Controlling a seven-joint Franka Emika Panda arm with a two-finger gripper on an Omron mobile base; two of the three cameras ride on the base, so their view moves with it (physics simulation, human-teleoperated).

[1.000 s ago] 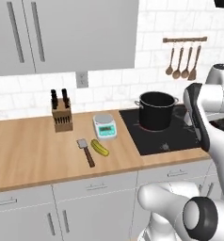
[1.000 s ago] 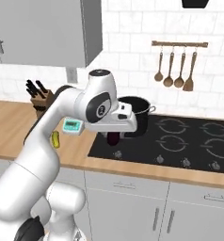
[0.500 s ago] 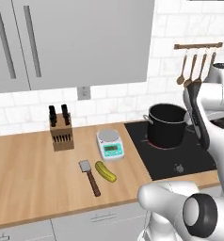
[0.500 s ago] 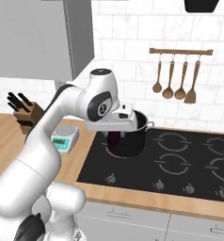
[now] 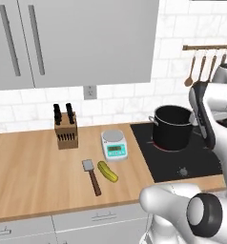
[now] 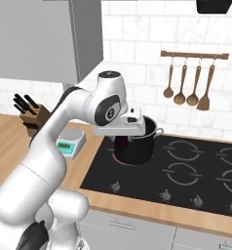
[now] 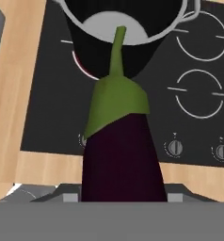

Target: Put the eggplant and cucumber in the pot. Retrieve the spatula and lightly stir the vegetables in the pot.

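Note:
My gripper (image 6: 122,138) is shut on the eggplant (image 7: 121,155), a dark purple fruit with a green cap whose stem points toward the pot (image 7: 104,52). The eggplant (image 6: 121,145) hangs just in front of the near left side of the black pot (image 6: 142,146), which stands on the hob's rear left burner. The pot (image 5: 174,127) looks empty inside. On the wooden counter left of the hob the yellow-green cucumber (image 5: 108,171) lies beside the spatula (image 5: 92,175), grey blade away from me, brown handle toward the counter's edge. My fingertips show on both sides of the eggplant in the hand view.
The black hob (image 6: 186,171) has knobs along its front edge. A white kitchen scale (image 5: 114,145) and a knife block (image 5: 66,128) stand behind the cucumber. Wooden spoons and a turner (image 6: 186,88) hang on a wall rail. Cabinets (image 5: 82,38) overhang the counter.
The whole picture has shifted as the base drove; the pot and hob now sit nearer my arm. The gripper has kept hold of the eggplant and is now close to the pot.

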